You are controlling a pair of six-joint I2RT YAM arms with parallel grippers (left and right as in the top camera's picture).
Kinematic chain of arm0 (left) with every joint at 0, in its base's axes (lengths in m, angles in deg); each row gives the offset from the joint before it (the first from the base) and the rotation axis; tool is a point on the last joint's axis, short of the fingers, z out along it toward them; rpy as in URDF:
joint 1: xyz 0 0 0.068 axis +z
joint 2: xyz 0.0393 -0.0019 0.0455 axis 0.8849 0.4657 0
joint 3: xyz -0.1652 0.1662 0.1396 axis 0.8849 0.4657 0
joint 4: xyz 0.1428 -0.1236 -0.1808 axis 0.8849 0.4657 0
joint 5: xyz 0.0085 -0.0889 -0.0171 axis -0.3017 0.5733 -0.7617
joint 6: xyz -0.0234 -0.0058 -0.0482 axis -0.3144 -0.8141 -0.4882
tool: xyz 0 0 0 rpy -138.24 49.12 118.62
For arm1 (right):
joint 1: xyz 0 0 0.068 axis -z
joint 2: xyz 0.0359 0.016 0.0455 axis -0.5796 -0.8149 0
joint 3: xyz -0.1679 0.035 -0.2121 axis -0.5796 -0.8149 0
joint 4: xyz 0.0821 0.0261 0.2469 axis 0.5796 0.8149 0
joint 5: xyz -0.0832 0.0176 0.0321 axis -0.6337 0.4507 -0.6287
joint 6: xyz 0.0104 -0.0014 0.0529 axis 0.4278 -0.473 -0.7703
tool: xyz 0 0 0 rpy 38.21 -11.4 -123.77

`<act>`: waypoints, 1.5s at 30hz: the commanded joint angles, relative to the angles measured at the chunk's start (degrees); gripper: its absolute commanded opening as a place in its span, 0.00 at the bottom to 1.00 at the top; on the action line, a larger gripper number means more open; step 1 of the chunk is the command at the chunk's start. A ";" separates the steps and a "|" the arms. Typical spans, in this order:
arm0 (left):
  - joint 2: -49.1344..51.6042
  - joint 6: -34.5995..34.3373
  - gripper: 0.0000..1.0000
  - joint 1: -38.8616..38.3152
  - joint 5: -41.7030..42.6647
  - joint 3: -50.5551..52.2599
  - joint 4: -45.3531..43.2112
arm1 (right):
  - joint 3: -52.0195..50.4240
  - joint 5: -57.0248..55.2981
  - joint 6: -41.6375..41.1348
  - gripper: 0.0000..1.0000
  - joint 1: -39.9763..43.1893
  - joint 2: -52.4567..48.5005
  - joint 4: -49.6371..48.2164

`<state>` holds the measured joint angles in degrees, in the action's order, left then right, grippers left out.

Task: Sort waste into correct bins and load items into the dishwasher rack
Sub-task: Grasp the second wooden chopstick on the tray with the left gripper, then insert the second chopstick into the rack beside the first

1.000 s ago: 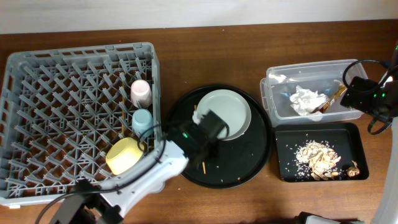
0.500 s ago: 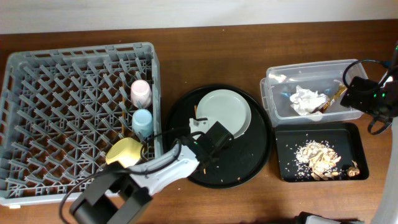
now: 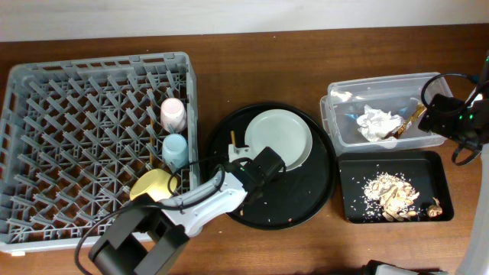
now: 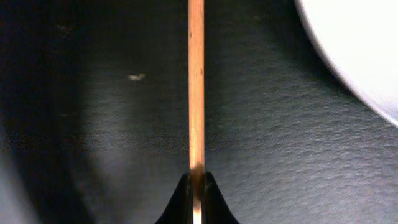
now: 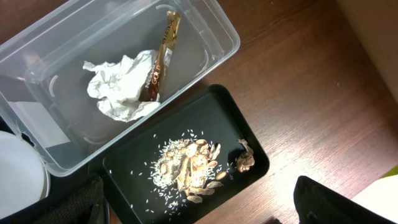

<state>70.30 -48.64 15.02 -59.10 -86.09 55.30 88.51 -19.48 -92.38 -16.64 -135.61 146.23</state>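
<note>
Pinching: my left hand [image 4: 196, 188] grips the chopstick [image 4: 196, 81].
Reason: I think, to clear it from beside the plate [image 4: 367, 50].

There is one grey dishwasher rack [image 3: 99, 61]. Two cups are counted, one pink cup [image 3: 173, 114] and one blue cup [image 3: 175, 150]. There is one yellow bowl [image 3: 153, 186], one plate [image 3: 283, 137], one round black tray [image 3: 306, 198] and two wooden chopsticks [image 4: 196, 87]. The bins are two, one clear tub [image 3: 382, 82] and one black rectangular tray [image 3: 428, 164]. I count one tissue [image 3: 376, 122], one wrapper [image 3: 409, 118] and one heap of food scraps [image 3: 391, 192].
</note>
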 commanded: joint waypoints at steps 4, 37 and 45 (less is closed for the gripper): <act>-13.07 17.25 0.01 4.76 -12.31 -16.35 13.14 | 0.11 -1.09 -0.81 0.99 0.37 -0.04 -0.02; 1.64 50.69 0.62 44.85 -3.74 -22.21 2.69 | 0.11 -1.11 -0.81 0.99 0.37 -0.04 0.00; -9.60 42.12 0.56 39.78 21.88 -29.33 10.69 | 0.11 -1.09 -0.81 0.99 0.37 -0.04 0.00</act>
<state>68.88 0.08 58.23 -54.99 -111.09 64.70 88.49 -19.48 -92.38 -16.64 -135.61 146.25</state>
